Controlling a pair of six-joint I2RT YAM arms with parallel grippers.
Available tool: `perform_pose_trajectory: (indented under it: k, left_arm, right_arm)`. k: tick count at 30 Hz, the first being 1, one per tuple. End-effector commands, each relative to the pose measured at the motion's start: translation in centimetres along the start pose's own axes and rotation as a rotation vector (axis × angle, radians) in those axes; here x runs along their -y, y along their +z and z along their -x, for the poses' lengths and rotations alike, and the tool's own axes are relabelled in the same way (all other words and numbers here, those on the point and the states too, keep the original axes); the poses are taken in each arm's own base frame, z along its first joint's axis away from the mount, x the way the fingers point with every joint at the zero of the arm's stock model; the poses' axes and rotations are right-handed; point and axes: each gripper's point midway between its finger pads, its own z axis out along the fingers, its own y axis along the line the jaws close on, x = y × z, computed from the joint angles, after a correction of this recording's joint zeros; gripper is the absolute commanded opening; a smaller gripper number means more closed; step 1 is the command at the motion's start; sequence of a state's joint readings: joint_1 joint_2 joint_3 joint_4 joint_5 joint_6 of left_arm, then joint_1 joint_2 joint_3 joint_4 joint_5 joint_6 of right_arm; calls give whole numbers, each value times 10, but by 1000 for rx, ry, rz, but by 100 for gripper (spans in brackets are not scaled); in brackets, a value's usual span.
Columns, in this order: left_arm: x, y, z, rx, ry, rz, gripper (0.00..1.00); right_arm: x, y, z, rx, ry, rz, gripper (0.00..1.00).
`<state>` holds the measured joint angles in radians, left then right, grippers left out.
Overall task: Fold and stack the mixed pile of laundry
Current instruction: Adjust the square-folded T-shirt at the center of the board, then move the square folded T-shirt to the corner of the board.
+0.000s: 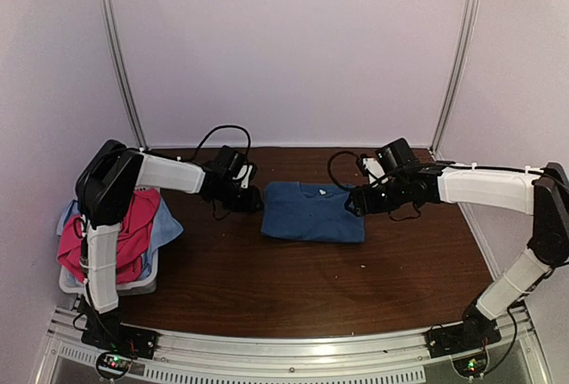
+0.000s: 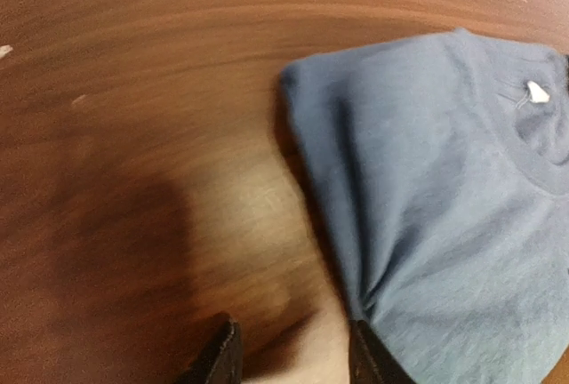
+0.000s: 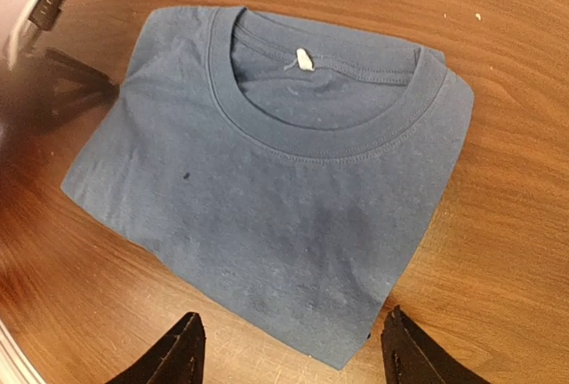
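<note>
The dark blue T-shirt (image 1: 313, 212) lies folded into a rectangle at the middle of the table, collar up; it also shows in the left wrist view (image 2: 444, 206) and the right wrist view (image 3: 276, 188). My left gripper (image 1: 252, 197) is open and empty at the shirt's left edge, its fingers (image 2: 369, 353) just beside the cloth. My right gripper (image 1: 356, 204) is open and empty at the shirt's right edge, its fingertips (image 3: 182, 348) apart over a shirt corner. The magenta-pink shirt (image 1: 133, 228) and the pale light-blue cloth (image 1: 167, 227) lie in the basket.
The white slotted basket (image 1: 142, 283) stands at the table's left edge, partly behind my left arm. Black cables (image 1: 218, 135) run along my arms above the brown table (image 1: 293, 286). Metal frame posts stand at the back corners.
</note>
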<state>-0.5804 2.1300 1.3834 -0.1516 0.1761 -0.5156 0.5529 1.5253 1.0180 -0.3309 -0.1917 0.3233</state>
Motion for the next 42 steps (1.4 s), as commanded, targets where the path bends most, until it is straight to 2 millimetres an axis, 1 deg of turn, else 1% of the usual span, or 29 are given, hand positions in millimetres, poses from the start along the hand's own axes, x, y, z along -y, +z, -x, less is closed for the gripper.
perform_pose_trajectory:
  k: [1,2,3,4,6,8,11,13,14,16,17,18,20,22,24,26,29,33,35,36,39,42]
  left_arm:
    - [-22,-57,23,79,159,272,48]
    - [-19,-68,31,105,200,312,55]
    - [-13,-76,36,118,235,328,59]
    - [-5,-81,38,118,277,323,61]
    - [20,-83,39,122,353,311,67]
    - [51,-79,34,126,422,279,73]
    - [100,-58,17,103,484,180,73]
    - [128,-39,5,83,518,138,73]
    - [145,-31,5,87,535,114,73]
    - [170,-9,-4,72,565,89,73]
    - [177,5,-11,56,579,100,73]
    - [180,17,-13,43,583,116,74]
    - [168,40,-24,-22,559,173,76]
    - [154,56,-33,-60,526,203,77]
    - [131,65,-38,-98,475,235,77]
    - [100,67,-39,-134,416,263,76]
    - [52,61,-32,-167,335,296,74]
    - [-2,52,-18,-196,279,304,73]
    - [-25,48,-10,-210,298,305,74]
    - [-40,45,-3,-216,292,303,75]
    - [-67,38,9,-237,308,256,75]
    - [-102,34,20,-277,322,278,74]
  right_arm:
    - [11,1,0,12,37,-69,71]
    - [10,-2,4,37,47,-57,72]
    - [11,-6,9,61,55,-49,74]
    - [13,-9,14,77,57,-51,75]
    - [17,-11,17,78,44,-76,76]
    - [18,-8,14,45,32,-90,76]
    - [23,0,3,12,35,-103,75]
    - [33,2,-1,5,52,-131,75]
    - [37,1,-2,5,66,-138,75]
    - [48,-5,-1,25,98,-135,75]
    - [52,-9,1,37,110,-132,75]
    - [56,-16,3,54,118,-134,75]
    - [67,-25,3,61,128,-157,75]
    - [76,-34,1,69,139,-171,75]
    - [84,-40,-2,78,149,-178,75]
    - [89,-45,-4,86,160,-181,75]
    - [94,-48,-6,92,168,-179,75]
    - [98,-49,-6,94,171,-184,75]
    - [97,-50,-6,97,172,-179,75]
    - [97,-51,-7,98,174,-177,75]
    - [97,-52,-7,102,177,-174,75]
    - [97,-52,-7,102,177,-171,75]
